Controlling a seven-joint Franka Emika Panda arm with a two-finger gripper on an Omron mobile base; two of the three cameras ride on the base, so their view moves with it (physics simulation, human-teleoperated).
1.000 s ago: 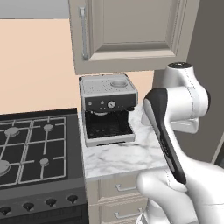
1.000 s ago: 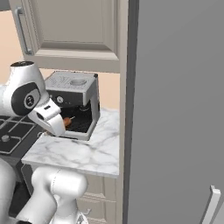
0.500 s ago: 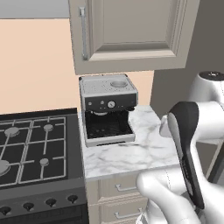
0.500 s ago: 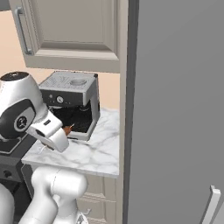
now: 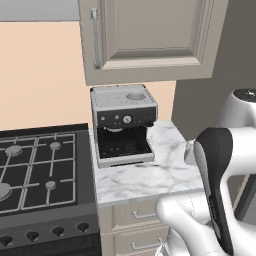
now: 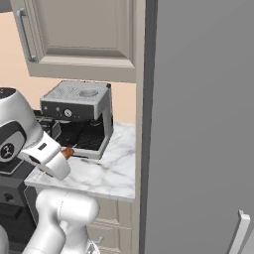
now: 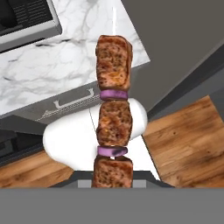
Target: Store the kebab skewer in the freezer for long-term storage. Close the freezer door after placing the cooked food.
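kebab skewer clamped in the tool, off the desk
the hand view shows browned chunks and purple slices over wooden floor; the right base view gives an orange speck beside the coffee machine, freezer shut.

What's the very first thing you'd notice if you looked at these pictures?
The kebab skewer jumps out first: three browned meat chunks with purple onion rings between them fill the middle of the hand view, held by the gripper above the marble counter's edge. Next comes the silver coffee machine on that counter beside the black stove, and the tall grey freezer to its right, doors shut.
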